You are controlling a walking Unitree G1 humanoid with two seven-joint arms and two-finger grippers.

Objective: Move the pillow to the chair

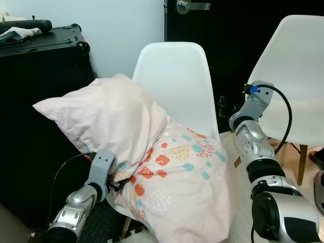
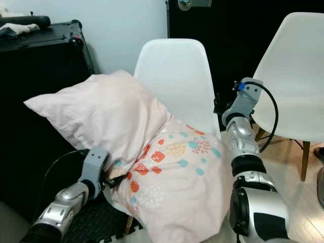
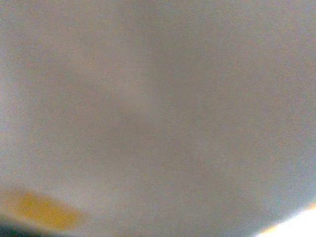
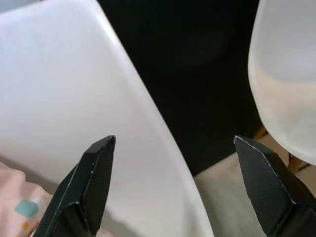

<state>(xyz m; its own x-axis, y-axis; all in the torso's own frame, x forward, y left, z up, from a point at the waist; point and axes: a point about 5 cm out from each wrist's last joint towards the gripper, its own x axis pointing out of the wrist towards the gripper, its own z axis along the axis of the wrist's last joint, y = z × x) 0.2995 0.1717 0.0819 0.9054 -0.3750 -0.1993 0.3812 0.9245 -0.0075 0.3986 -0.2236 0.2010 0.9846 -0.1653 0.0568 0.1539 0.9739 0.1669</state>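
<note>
A large pillow (image 1: 152, 152), pale pink with a coloured print on its lower half, lies across the seat of a white chair (image 1: 177, 81) and leans on its backrest. Its upper left corner juts out past the chair. My left gripper (image 1: 117, 185) is tucked into the pillow's lower left edge and shut on the bunched fabric; pale pillow cloth (image 3: 158, 118) presses close in the left wrist view. My right gripper (image 4: 175, 140) is open beside the chair's right edge, holding nothing, with a bit of the pillow (image 4: 19, 207) below it.
A tall black case (image 1: 45, 101) with items on top stands close on the left. A second white chair (image 1: 298, 76) stands to the right, in front of a dark door (image 1: 228, 30). Light wood floor shows between the chairs.
</note>
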